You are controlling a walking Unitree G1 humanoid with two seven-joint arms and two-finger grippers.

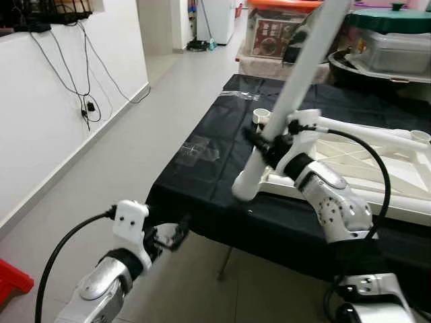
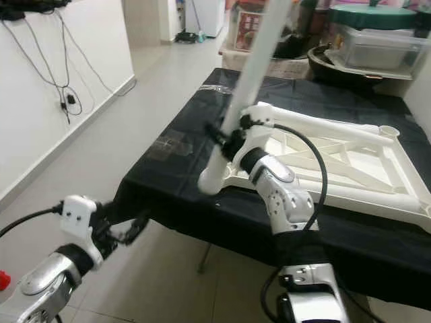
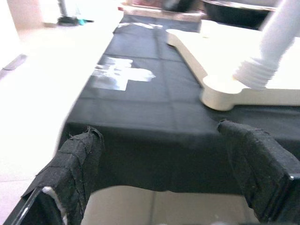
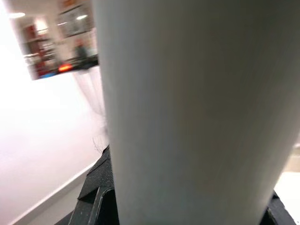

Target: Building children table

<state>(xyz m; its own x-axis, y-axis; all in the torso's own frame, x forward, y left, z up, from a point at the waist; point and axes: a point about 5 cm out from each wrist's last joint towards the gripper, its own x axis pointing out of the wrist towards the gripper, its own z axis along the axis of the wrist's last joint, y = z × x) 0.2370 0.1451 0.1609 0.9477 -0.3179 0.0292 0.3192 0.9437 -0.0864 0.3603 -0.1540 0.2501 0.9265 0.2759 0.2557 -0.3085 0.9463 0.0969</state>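
Right pincer (image 1: 264, 142) clamped on long white plastic table leg (image 1: 296, 87), slanting at frame centre over black-draped counter (image 1: 202, 168). Left pincer (image 1: 176, 232) spread wide, holding nothing, lower left by counter edge.

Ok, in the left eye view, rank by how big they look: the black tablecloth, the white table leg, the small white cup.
1. Black tablecloth, largest.
2. White table leg, held by the right gripper; it is raised toward the camera, so it looks bigger than it is.
3. Small white cup, smallest.
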